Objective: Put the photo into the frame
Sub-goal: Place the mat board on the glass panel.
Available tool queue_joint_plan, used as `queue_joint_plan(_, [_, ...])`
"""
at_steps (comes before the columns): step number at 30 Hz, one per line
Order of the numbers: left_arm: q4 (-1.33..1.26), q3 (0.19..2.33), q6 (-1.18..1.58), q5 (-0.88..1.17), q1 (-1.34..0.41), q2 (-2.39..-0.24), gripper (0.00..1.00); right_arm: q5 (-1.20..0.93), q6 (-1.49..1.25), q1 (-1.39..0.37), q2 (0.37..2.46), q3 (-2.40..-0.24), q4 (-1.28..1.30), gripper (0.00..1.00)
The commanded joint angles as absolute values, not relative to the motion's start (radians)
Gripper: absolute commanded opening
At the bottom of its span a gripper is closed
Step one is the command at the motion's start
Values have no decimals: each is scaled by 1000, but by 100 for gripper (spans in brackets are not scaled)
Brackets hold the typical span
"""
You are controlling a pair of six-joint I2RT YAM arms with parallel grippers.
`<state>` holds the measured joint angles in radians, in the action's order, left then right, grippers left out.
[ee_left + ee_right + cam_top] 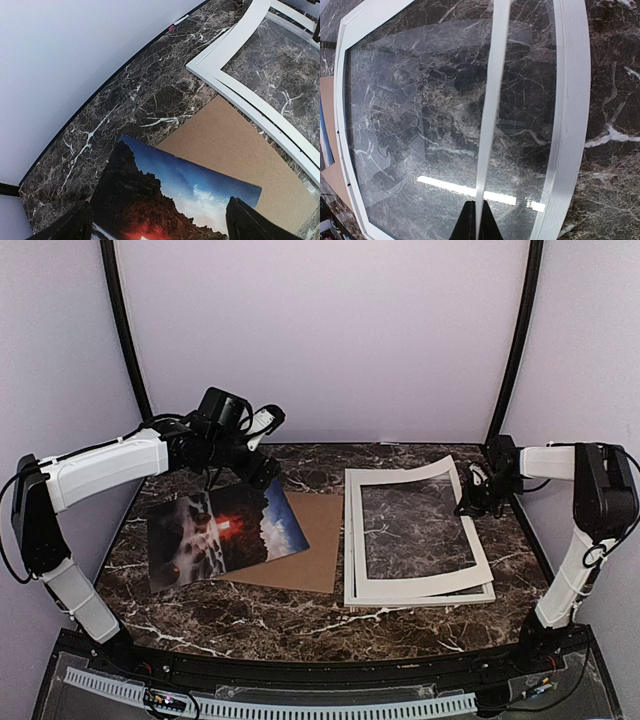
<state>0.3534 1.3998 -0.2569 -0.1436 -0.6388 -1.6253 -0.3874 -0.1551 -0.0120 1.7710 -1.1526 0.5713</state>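
Hovering the left claw (255, 468) above the far edge of the photo (225, 535), fingers spread wide apart and gripping nothing. Seeing the photo lying picture side up on the left half of the marble surface (300, 620), its right part overlapping a brown backing board (315, 545). Seeing the frame (420, 599) lying flat just right of that board, apart from the photo. Pinching the far right edge of a white mat board (400, 478) in the right claw (470, 498), fingers clamped on it, tilting that side up off the frame.
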Motion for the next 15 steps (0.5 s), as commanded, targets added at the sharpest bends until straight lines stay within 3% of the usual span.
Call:
queue_joint_plan(1, [371, 1420, -246, -165, -646, -1619, 96, -391, -165, -9, 1745, -1131, 533, 0])
queue_joint_plan(15, [378, 1425, -240, -162, -646, -1629, 96, -398, -189, -13, 1697, -1065, 511, 10])
